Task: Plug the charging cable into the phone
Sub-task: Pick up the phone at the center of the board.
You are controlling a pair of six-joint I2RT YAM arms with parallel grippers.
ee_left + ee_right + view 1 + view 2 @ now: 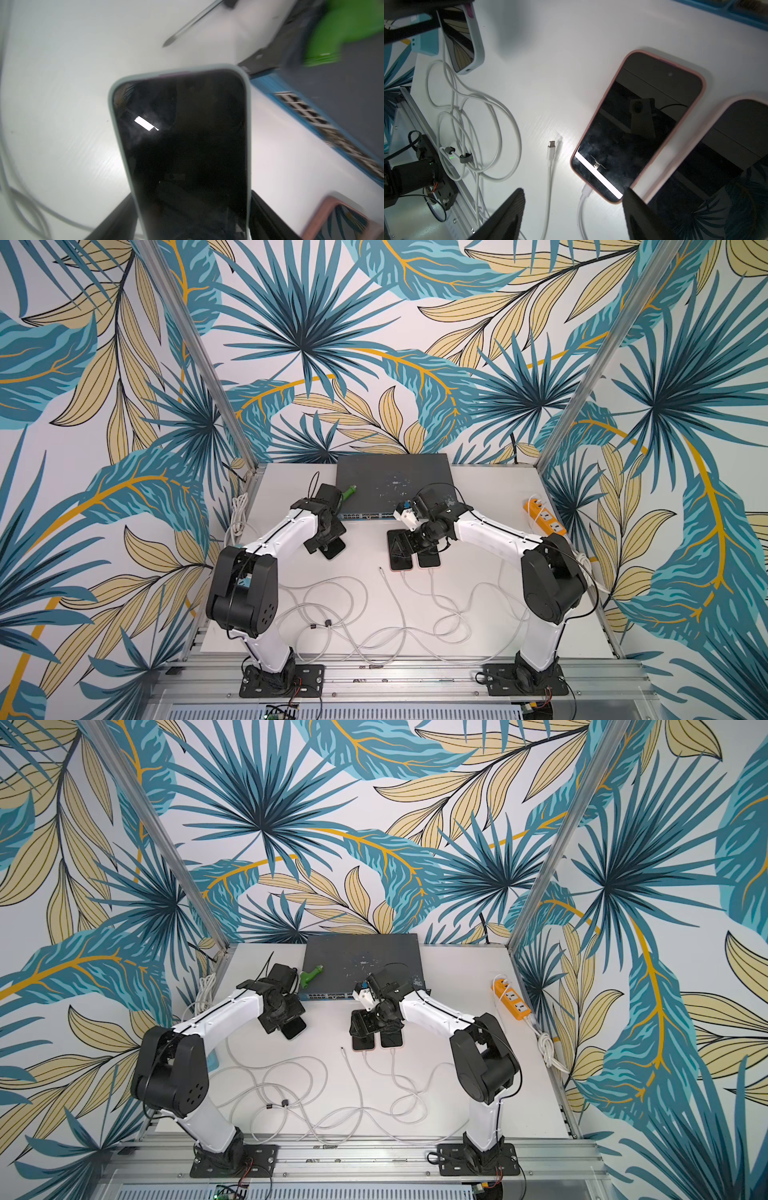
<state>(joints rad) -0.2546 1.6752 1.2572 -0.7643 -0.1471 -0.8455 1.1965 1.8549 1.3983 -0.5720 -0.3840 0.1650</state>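
The left jaws grip the grey-cased phone [182,135] left of centre; a weak hold could let it twist during insertion. The loose cable plug [551,145] lies on the bench [550,62], just left of a pink-cased phone [639,124], near the wide-open, empty right jaws, which might snag the wrong lead.

The left pincer [326,541] grips a phone [337,552]. Under the right pincer [401,547] lie a pink phone [401,565] and a dark phone [429,560]. A loose cable end [381,568] lies between both pincers.
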